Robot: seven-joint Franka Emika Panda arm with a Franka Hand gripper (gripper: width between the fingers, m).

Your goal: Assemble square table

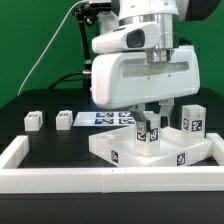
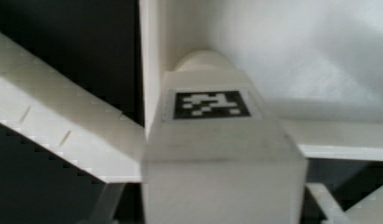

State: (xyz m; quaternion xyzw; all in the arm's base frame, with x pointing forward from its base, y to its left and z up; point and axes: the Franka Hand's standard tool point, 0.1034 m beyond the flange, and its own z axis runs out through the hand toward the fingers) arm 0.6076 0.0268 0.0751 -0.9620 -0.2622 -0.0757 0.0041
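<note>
Directly beneath gripper: upright leg, within square top rim.

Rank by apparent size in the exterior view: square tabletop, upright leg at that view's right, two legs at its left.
1. Square tabletop
2. Upright leg
3. Two left legs: alike, unranked.

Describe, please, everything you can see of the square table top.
The square table top is white, plastic-looking and tray-like, with a raised rim. Two black-and-white tags show on the edges facing the camera. It lies flat on the black table, turned corner-first toward the white border wall, at the exterior view's right. A tagged white leg stands upright over it beneath the jaws. Whether the leg is seated in the top cannot be told.
</note>
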